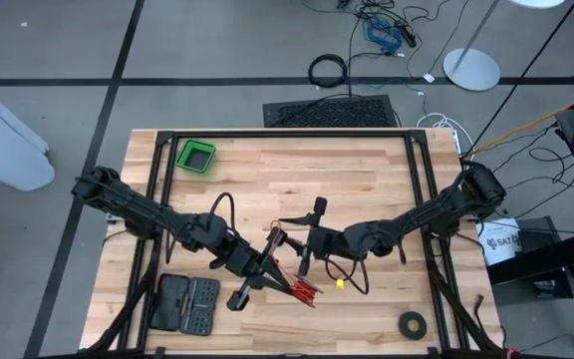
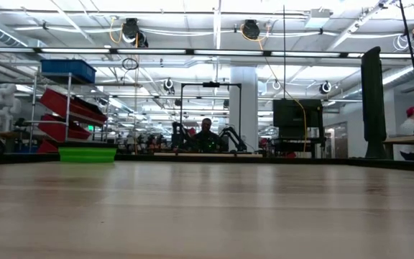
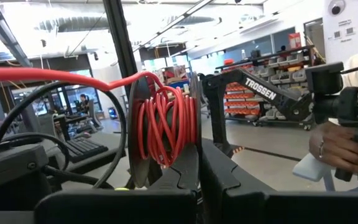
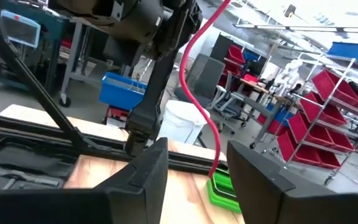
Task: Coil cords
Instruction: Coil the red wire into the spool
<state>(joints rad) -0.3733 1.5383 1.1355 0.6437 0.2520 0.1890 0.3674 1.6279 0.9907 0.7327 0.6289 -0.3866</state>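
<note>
Left wrist view has the best look: the cord point(image 3: 163, 127) is a tight red coil wound on a dark spool held by the left gripper point(image 3: 199, 177), whose fingers are pressed together with the spool pinched right at their tips. One red strand runs off the coil and away to the side.

High view puts that coil near the middle of the wooden table point(image 1: 367, 170), toward its front edge, with the left gripper point(image 1: 267, 261) clamped on it. The loose cord is up in the air point(image 1: 302, 289), well above the wood. The right gripper point(image 1: 307, 249) sits just beside the coil on the other side, and in the right wrist view its fingers point(image 4: 145, 174) stand wide apart with the red strand point(image 4: 197, 106) running into the gap between them.

Farther from the coil: a green bin point(image 1: 196, 155) at the table's back left, a black case point(image 1: 187, 304) of small parts at the front left, and a black tape ring point(image 1: 413, 323) at the front right. A person's hand point(image 3: 337, 146) shows in the room beyond.
</note>
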